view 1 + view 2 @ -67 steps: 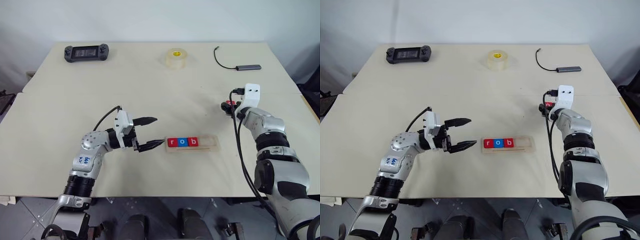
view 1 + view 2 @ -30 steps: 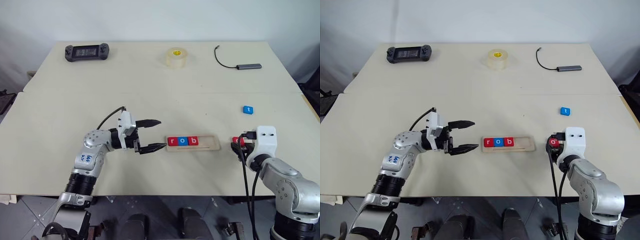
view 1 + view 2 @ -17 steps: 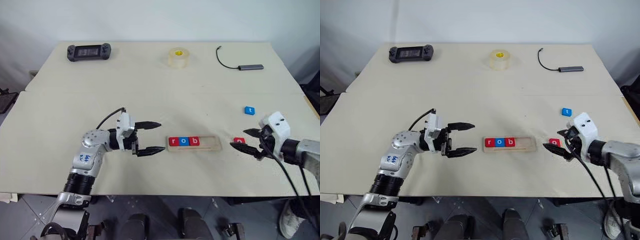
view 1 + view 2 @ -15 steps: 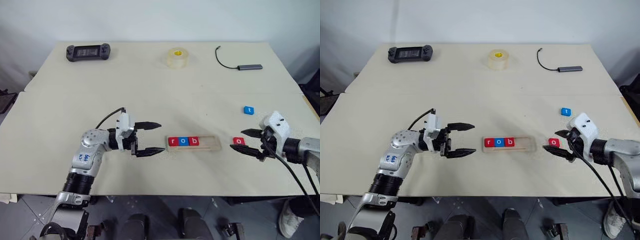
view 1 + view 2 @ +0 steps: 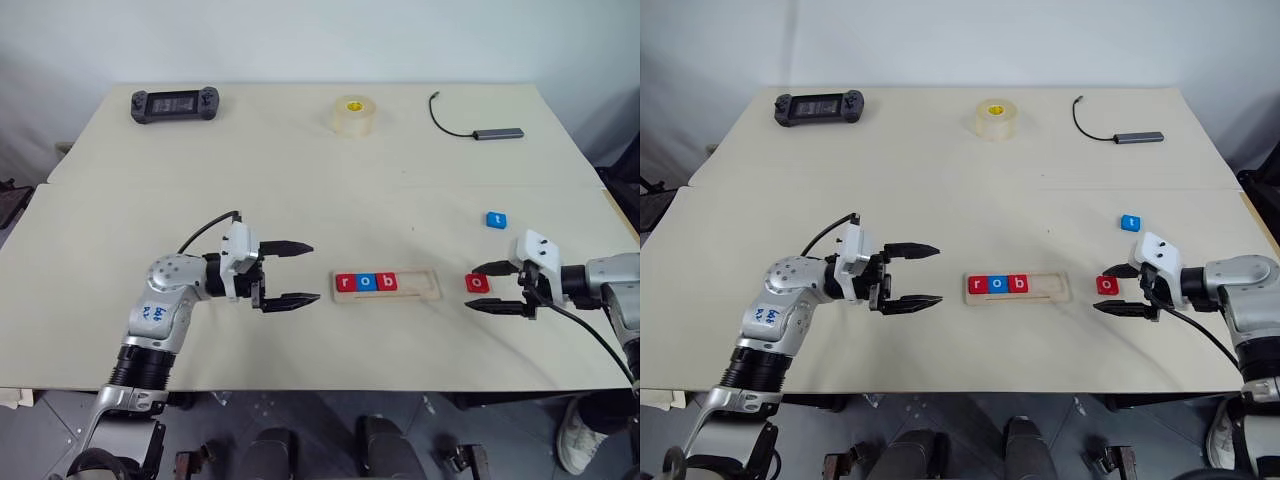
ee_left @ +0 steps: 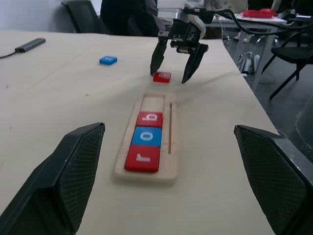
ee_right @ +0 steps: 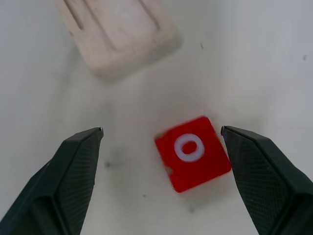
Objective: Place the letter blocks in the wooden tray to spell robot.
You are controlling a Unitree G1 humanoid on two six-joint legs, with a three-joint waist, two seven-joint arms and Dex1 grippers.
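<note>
Three blocks (image 5: pixel 366 282), r, o and b, already lay in the tray (image 5: pixel 428 291), filling its left part and leaving its right part bare. The tray ran left to right across the table (image 5: pixel 300 170), its long axis pointing at both arms. Just off the tray's right end, apart from it, a red o block (image 5: pixel 478 283) lay flat on the table. A blue t block (image 5: pixel 497 220) sat farther back and to the right of the tray, well apart from it.

Around the red o stood the right end effector (image 5: pixel 497 287), released and spread wide, one finger on the far side of the block and one on the near side, neither touching it. It reached in from the right, so the block lay straight ahead of it, toward the tray. This arm was clearly the nearer one, and closing on the o looked like the next step, followed by a short carry leftward into the slot beside the b.

Off the tray's left end hovered the left end effector (image 5: pixel 295 272), also spread open and empty, pointing along the tray's length.

Far behind the tray lay a controller (image 5: pixel 173 103), a tape roll (image 5: pixel 352 115) and a cabled adapter (image 5: pixel 497 132).
</note>
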